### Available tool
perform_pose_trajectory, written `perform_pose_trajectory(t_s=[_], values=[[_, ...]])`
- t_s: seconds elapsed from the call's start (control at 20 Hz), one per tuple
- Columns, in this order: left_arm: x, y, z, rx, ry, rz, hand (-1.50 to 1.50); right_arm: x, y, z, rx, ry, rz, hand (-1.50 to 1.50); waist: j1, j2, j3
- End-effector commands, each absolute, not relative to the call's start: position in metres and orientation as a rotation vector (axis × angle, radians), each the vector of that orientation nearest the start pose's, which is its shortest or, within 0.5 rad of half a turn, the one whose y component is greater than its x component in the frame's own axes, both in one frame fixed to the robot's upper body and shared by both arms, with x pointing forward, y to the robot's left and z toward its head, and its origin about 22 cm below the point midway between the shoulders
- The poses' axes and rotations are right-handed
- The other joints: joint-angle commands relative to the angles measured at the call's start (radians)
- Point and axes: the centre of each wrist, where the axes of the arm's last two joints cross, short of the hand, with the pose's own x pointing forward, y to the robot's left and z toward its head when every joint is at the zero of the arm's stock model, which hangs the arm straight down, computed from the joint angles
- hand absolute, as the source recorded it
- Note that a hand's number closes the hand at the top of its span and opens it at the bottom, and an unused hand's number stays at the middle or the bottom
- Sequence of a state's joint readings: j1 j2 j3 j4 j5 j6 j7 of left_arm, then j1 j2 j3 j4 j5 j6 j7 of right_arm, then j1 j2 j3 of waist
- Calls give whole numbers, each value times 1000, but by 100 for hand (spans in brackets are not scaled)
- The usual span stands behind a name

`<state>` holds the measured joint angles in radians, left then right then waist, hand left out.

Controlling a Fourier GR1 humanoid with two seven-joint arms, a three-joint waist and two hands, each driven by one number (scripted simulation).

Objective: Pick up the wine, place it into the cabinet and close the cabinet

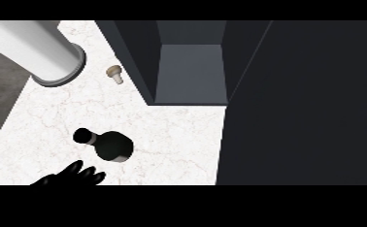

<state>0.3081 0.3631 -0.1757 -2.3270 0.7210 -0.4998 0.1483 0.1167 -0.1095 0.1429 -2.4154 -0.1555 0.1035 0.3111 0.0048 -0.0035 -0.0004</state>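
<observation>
Marble counter (172, 138) under my head view: the dark wine bottle (109, 145) stands at about seven o'clock, the open cabinet (188, 71) at twelve. My left hand (72, 176) sits at seven o'clock by the lower edge, fingers spread and holding nothing, just short of the bottle. A mushroom (114, 73) lies at eleven.

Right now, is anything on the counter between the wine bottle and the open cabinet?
Nothing visible. The wine bottle stands on bare counter, below-left of the open cabinet. The mushroom lies off to the left of that path.
</observation>
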Motion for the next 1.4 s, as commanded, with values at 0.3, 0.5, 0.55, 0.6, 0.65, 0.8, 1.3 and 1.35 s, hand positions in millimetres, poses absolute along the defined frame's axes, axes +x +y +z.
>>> perform_pose_trajectory(t_s=[0.3,0.5,0.55,0.6,0.65,0.8,1.3,1.35], values=[[94,236,168,-1032,-1785,-470,-150,141,-216,181,240,-1969,209,-150,14,-3,0],[94,235,167,-1019,-1782,-449,-150,132,-222,191,247,-1976,226,-150,6,-4,1],[92,240,165,-1006,-1768,-431,-150,134,-219,187,257,-1974,200,-150,9,-3,1],[91,232,176,-1010,-1786,-401,-150,134,-221,192,241,-1955,210,-150,3,-3,2],[87,246,171,-1011,-1771,-428,-150,141,-215,184,256,-1963,213,-150,21,-5,0],[96,245,169,-963,-1772,-391,-150,138,-216,198,254,-1978,226,-150,9,-2,0],[105,260,152,-832,-1749,-290,-150,136,-213,204,232,-1970,226,-150,3,-1,0],[123,263,163,-844,-1750,-284,-150,145,-214,206,270,-1971,222,-150,-7,3,1]])
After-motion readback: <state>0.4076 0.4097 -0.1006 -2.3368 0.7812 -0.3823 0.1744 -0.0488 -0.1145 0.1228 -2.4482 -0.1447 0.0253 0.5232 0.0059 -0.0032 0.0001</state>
